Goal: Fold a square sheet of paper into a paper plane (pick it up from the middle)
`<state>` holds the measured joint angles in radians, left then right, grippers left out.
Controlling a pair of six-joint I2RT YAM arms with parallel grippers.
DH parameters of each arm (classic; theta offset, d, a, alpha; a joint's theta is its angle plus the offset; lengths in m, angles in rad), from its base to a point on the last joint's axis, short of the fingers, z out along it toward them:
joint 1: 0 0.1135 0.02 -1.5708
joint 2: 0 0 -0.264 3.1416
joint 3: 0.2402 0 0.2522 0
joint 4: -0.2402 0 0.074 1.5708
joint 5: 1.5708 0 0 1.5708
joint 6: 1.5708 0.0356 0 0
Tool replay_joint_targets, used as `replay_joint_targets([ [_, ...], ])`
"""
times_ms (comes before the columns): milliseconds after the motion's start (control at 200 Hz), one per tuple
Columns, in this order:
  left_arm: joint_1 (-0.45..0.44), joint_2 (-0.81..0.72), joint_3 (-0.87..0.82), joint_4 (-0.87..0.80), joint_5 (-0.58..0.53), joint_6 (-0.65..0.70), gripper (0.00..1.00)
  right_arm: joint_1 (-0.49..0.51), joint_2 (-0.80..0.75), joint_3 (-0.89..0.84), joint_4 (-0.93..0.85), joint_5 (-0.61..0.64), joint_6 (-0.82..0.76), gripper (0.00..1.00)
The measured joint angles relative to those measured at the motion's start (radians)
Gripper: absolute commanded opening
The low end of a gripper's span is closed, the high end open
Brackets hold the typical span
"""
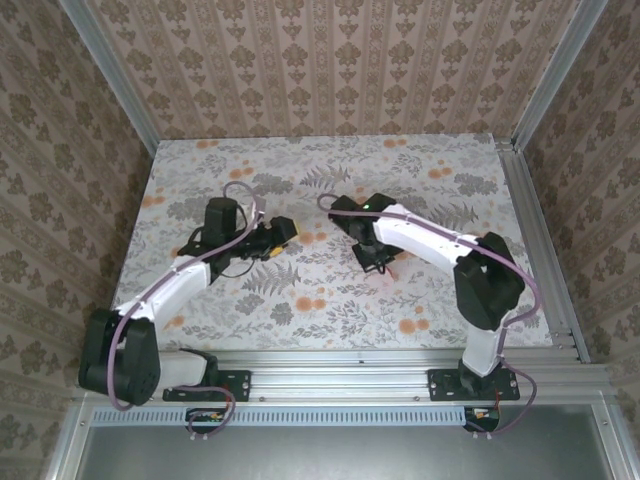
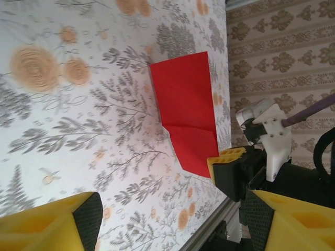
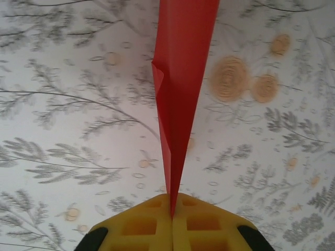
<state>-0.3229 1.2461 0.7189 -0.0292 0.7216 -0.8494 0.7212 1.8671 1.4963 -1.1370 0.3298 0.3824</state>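
Here, my right gripper (image 3: 171, 212) pinches the pointed end of the folded red paper (image 3: 180, 78), its fingers pressed together at bottom centre of its wrist view. That, I judge, keeps the creased layers from springing apart. The paper runs up the frame, on or just over the floral table (image 3: 63, 104); I cannot tell which. My left gripper (image 2: 170, 225) stands spread and empty at the lower edge, clear of the paper, probably leaving room for the next fold.

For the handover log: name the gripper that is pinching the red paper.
The right gripper: it is shut on the edge of the folded red paper. The left gripper stands open, holding nothing.
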Motion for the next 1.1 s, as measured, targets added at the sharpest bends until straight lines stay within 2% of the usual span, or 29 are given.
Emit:
replay_joint_targets([
  [240,0.072,-0.063,-0.061,-0.078,0.006,0.026,0.75,0.108,0.142,0.076,0.018,-0.06,0.025,0.17],
  [320,0.084,-0.074,-0.068,-0.095,0.013,0.035,0.75,0.134,0.159,0.089,0.035,-0.093,0.035,0.24],
  [480,0.098,-0.077,-0.071,-0.111,0.021,0.043,0.75,0.147,0.161,0.093,0.092,-0.165,0.051,0.34],
  [665,0.102,-0.077,-0.08,-0.111,0.032,0.054,0.75,0.138,0.132,0.037,0.207,-0.278,0.072,0.37],
  [875,0.083,-0.065,-0.085,-0.11,0.032,0.063,0.73,0.043,-0.053,-0.135,0.336,-0.402,0.089,0.42],
  [1100,-0.085,0.103,0.03,-0.145,-0.039,0.117,0.66,-0.14,-0.227,-0.296,0.415,-0.459,0.088,0.45],
])
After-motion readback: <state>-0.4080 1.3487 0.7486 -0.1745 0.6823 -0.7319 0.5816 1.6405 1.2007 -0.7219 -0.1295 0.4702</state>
